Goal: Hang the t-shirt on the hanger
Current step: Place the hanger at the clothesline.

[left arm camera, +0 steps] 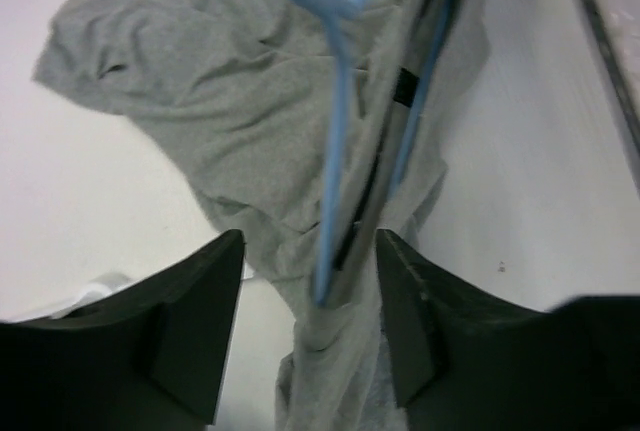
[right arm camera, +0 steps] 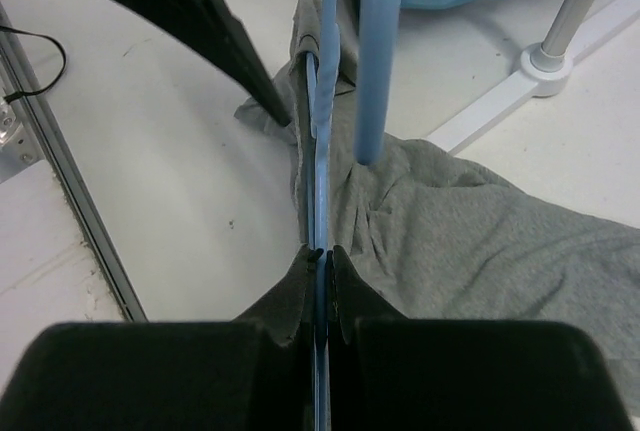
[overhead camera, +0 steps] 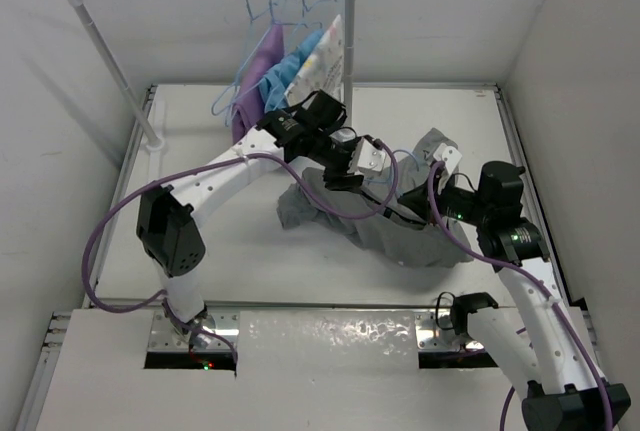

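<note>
The grey t-shirt (overhead camera: 420,236) lies bunched on the white table between my two grippers. It also shows in the left wrist view (left arm camera: 220,81) and the right wrist view (right arm camera: 480,231). The light-blue wire hanger (right arm camera: 322,151) is partly inside the shirt, with a thin piece showing from above (overhead camera: 404,159). My right gripper (right arm camera: 320,256) is shut on the hanger's wire and sits at the shirt's right side (overhead camera: 440,166). My left gripper (left arm camera: 310,281) is open, its jaws on either side of a fold of shirt and the hanger's end (left arm camera: 335,131). It hovers over the shirt's left part (overhead camera: 360,183).
A white clothes rack (overhead camera: 348,31) stands at the back. On it hang a purple garment (overhead camera: 255,76), a light-blue one (overhead camera: 295,66), a floral-print one (overhead camera: 325,51) and spare blue hangers (overhead camera: 275,1). Its foot (right arm camera: 545,61) is close behind the shirt. White walls enclose the table.
</note>
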### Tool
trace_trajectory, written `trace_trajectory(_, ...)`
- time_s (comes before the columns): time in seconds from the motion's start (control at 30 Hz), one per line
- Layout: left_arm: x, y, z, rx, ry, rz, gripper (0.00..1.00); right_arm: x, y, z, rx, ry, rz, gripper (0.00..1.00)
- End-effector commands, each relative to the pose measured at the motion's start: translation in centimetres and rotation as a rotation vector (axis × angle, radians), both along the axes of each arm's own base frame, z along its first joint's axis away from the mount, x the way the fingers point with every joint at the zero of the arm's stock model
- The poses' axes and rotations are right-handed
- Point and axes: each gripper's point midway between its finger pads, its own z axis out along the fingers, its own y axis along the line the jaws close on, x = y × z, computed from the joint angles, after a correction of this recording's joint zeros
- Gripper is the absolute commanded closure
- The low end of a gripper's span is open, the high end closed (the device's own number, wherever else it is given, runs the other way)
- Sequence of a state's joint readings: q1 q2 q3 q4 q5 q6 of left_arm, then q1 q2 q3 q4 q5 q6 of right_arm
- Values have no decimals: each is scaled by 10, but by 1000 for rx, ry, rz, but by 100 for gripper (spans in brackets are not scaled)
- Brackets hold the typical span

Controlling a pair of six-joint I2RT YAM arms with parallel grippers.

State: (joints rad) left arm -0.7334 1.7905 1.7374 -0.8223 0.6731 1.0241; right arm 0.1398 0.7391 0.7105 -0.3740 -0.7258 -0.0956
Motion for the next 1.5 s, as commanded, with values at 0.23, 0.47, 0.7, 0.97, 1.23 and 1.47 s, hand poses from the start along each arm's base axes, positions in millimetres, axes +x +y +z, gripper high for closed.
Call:
trace_trajectory(0.23, -28, -7, 2, -44, 152, -99, 78, 5, 3, 14, 12, -94, 30, 100)
trace_trajectory(0.47, -11, -6, 23, -97, 161, 128, 100, 7, -2, 10, -6, -75, -10, 100)
trace_trajectory(0.7, -16, 14, 33, -112, 221, 323, 100, 29, -47, 14, -52, -57, -353, 25)
trace_trajectory(0.97, -38, 100, -34, 157, 31, 412, 100, 22, -60, 36, -16, -146, -444, 3)
trace_trajectory(1.23, -47, 196, 0, 231, -156, 761, 100, 28, -56, 33, 14, -134, -440, 2)
trace_trajectory(1.47, -48, 278, 30, 238, -239, 1105, 100, 34, -56, 26, 10, -119, -448, 2)
